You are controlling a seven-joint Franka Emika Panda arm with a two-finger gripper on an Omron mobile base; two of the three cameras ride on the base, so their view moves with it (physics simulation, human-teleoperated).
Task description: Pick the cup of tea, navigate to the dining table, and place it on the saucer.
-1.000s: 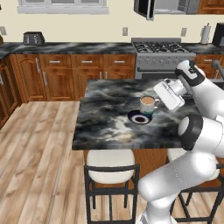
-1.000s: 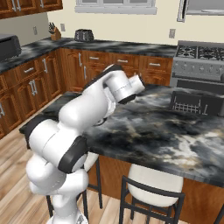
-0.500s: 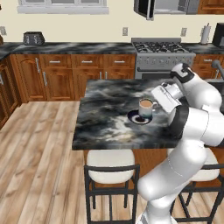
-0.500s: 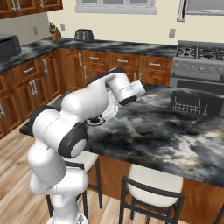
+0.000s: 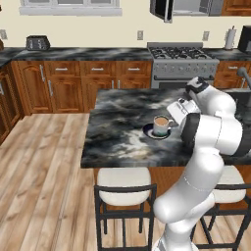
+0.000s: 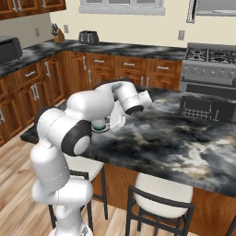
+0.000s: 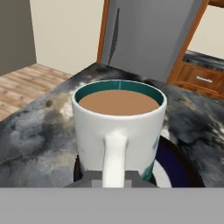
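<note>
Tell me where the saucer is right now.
The saucer lies on the dining table, under the cup of tea, just left of the gripper in the left base view.

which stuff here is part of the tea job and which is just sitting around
Part of the job:
- cup of tea, full, upright, over the saucer
- saucer, dark dish under the cup
- dining table, marbled top
- gripper, shut on the cup's handle

Just sitting around:
- toaster on the back counter
- stove
- stool at the table's near edge
- black sink set into the table
</note>
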